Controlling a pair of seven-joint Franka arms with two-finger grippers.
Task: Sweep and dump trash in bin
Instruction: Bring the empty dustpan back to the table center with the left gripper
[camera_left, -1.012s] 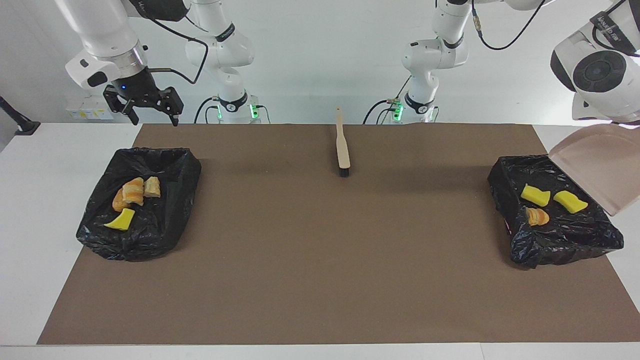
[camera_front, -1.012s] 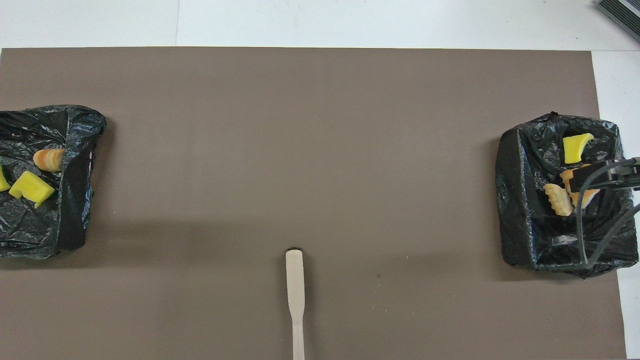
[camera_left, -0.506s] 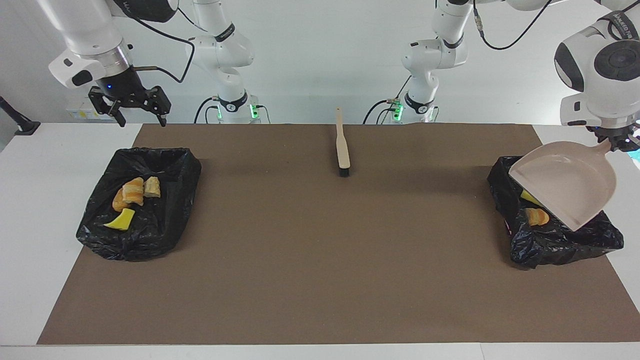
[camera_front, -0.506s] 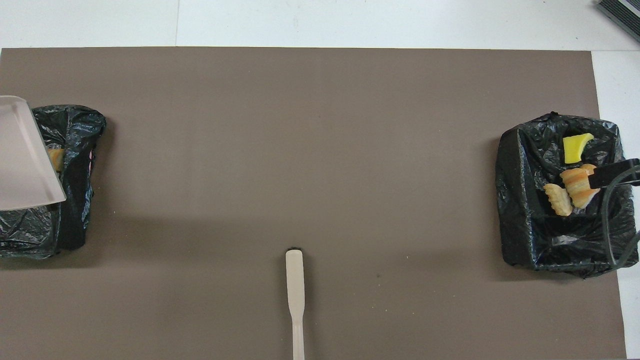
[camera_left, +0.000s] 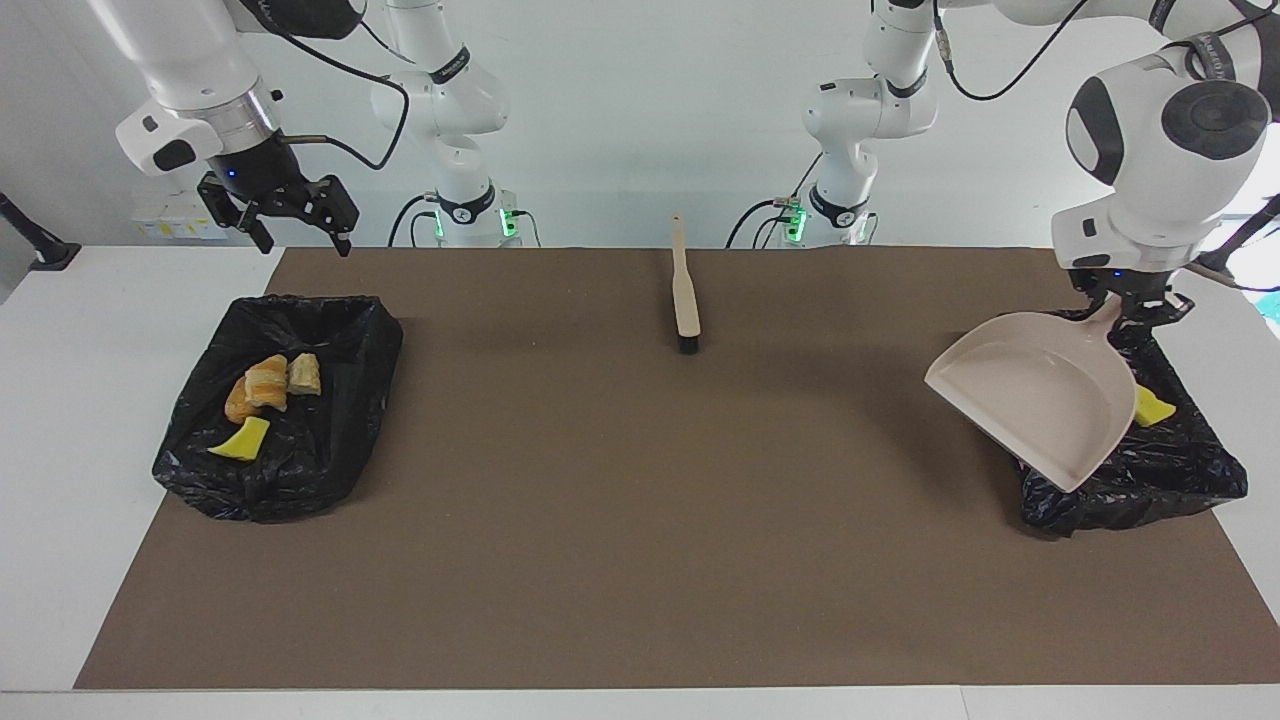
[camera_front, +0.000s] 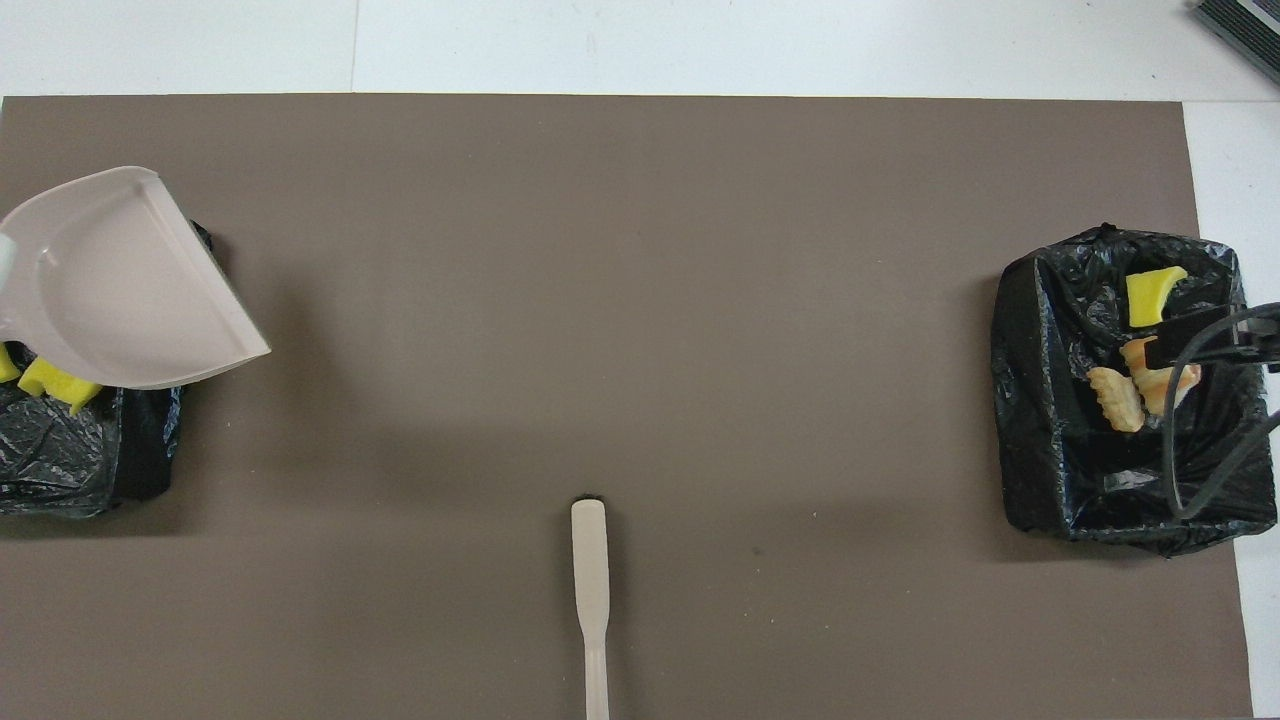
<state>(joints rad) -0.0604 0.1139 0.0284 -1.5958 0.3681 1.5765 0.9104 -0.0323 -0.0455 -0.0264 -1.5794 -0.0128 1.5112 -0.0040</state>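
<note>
The beige dustpan (camera_left: 1040, 395) (camera_front: 120, 285) hangs tilted and empty over the black-lined bin (camera_left: 1190, 480) (camera_front: 60, 470) at the left arm's end. My left gripper (camera_left: 1128, 308) is shut on its handle. Two yellow trash scraps peek out of that bin; the pan hides the rest. At the right arm's end, a second bin (camera_left: 300, 470) (camera_front: 1040, 400) holds bread-like lumps (camera_left: 265, 383) (camera_front: 1115, 398) and a yellow sponge chunk (camera_left: 243, 440) (camera_front: 1152, 293). My right gripper (camera_left: 305, 238) hangs open and empty high over this bin.
The beige brush (camera_left: 686, 290) (camera_front: 590, 590) lies on the brown mat (camera_left: 640, 520) midway between the arms' bases, bristles pointing away from the robots. White table borders the mat on all sides but the robots'.
The left arm has swung the dustpan in from past the table's end to over its bin, mouth toward the mat's middle. The right gripper has shifted slightly and stays open.
</note>
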